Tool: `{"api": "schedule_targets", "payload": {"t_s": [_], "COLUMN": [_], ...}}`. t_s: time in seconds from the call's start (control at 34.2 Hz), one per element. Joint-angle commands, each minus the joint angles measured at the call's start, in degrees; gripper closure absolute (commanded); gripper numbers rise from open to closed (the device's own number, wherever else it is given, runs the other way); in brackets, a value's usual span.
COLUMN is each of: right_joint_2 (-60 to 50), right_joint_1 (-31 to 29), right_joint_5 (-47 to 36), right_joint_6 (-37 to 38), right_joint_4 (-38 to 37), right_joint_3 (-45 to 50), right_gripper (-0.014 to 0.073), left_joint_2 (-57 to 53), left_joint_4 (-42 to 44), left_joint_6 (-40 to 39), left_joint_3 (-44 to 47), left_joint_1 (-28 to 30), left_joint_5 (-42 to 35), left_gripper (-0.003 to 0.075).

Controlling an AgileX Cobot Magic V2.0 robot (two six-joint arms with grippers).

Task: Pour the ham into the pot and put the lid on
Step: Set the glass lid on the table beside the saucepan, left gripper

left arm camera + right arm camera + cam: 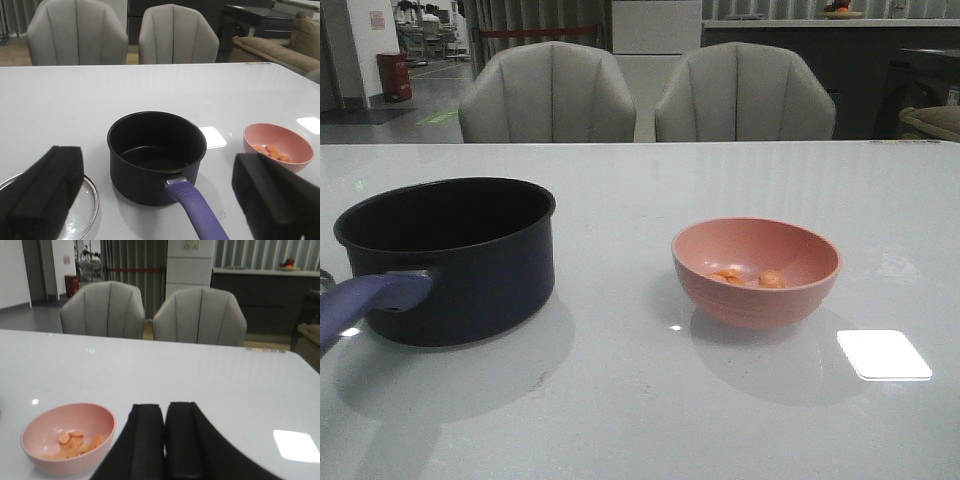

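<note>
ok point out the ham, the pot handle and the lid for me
ham [75, 441], right wrist view, on the orange pieces at the bottom of the pink bowl
pot handle [195, 212], left wrist view, on the middle of the purple grip
lid [85, 212], left wrist view, on the glass just inside the metal rim

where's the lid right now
The left wrist view shows it best: the lid lies flat on the table beside the pot, on the side away from the bowl, partly hidden behind the left tool's finger.

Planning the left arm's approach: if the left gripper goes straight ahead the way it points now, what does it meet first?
Most likely the pot, which sits centred between the open left gripper's jaws, its handle pointing back toward the gripper. Depth is unclear.
</note>
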Motion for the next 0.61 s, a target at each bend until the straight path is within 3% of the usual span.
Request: {"api": "schedule_targets", "payload": {"t_s": [0.0, 0.2, 0.41, 0.58], "right_joint_2": [7.0, 16.1, 22.1, 35.0], "right_joint_1": [0.1, 0.1, 0.1, 0.1], "right_joint_5": [4.0, 5.1, -2.4, -1.9], "right_joint_6": [0.1, 0.2, 0.3, 0.3], "right_joint_4": [0.1, 0.2, 0.5, 2.8], "right_joint_3": [-7.4, -10.2, -10.6, -17.4], "right_gripper": [0.0435, 0.0435, 0.0424, 0.0208], "left_joint_2": [0.7, 0.7, 0.7, 0.7], "left_joint_4": [-0.2, -0.2, -0.2, -0.2], "left_joint_6": [-0.2, -0.2, -0.2, -0.2], "left_joint_3": [-1.4, -1.4, -1.4, -1.4], "left_joint_1": [-0.5, -0.5, -0.5, -0.5], "left_joint_5": [-5.0, -5.1, -4.3, -4.3], "left_gripper": [0.0062, 0.0062, 0.0062, 0.0062]}}
